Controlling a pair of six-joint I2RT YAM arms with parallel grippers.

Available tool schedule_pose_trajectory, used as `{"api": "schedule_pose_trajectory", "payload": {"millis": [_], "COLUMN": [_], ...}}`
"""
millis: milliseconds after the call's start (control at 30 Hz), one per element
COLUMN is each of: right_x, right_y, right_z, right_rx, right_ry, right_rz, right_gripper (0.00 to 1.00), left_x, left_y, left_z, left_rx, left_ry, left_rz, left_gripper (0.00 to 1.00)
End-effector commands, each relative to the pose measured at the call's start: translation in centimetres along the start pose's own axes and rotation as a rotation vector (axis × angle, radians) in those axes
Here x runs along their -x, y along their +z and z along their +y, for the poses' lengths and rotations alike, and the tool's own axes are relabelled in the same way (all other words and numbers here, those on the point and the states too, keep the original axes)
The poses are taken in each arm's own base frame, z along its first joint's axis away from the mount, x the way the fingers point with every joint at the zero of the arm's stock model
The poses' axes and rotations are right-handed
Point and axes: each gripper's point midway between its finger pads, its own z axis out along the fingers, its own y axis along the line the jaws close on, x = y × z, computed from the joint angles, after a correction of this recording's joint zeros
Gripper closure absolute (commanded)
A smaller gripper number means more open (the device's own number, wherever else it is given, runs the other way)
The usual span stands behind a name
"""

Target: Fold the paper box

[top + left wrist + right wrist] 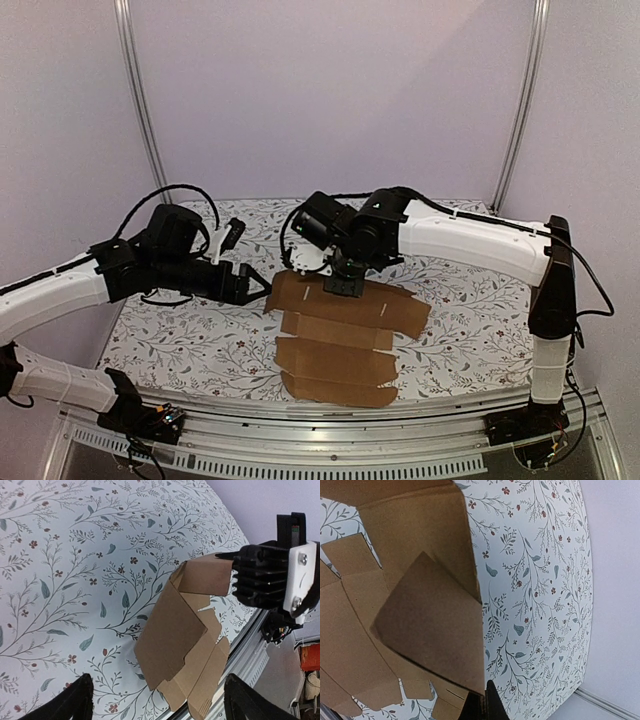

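Fingers [82,700] of the left gripper [248,285] stand wide apart, and nothing is between them. Whether the right gripper [345,285] is closed on anything I cannot tell.

Across the table [180,340] the box [335,345] lies mid-way between the two arms. It is mostly a flat sheet, with its long axis running from the near edge toward the far one. Both grippers work at its far end. The right one sits over the far panel, touching or just above it, and is the nearer. The left one points in from the side, with the box's far left corner just ahead of its tips.

One flap [430,630] at that end stands raised off the sheet — by my reading, the fold in hand. Both dark fingertips show in the right wrist view, at the flap's edge.
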Motion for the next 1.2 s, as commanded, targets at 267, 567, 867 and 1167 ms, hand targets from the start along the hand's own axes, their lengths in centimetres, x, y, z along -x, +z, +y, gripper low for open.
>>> {"api": "schedule_pose_trajectory", "payload": {"millis": [267,567,867,1167], "right_x": [-0.2,0.3,0.6,0.6], "right_y": [-0.3,-1.0,-1.3,-1.4], "right_z": [1.5,1.6,1.6,1.8], "right_rx": [0.072,0.101,0.112,0.132], "right_ry": [0.061,0.087,0.095,0.112], "right_rz": [0.017,-0.001,-0.006,-0.018], "right_gripper": [1.0,1.0,1.0,0.86], "left_x": [0.3,0.2,0.0,-0.1], "left_y": [2.6,4.2,4.4,3.8], "left_z": [-0.6,-1.5,-1.5,-1.5], "left_rx": [0.077,0.085,0.108,0.111], "left_ry": [0.107,0.167,0.201,0.232], "left_rz": [-0.012,0.01,0.019,0.014], "left_gripper": [0.36,0.58,0.89,1.0]}}
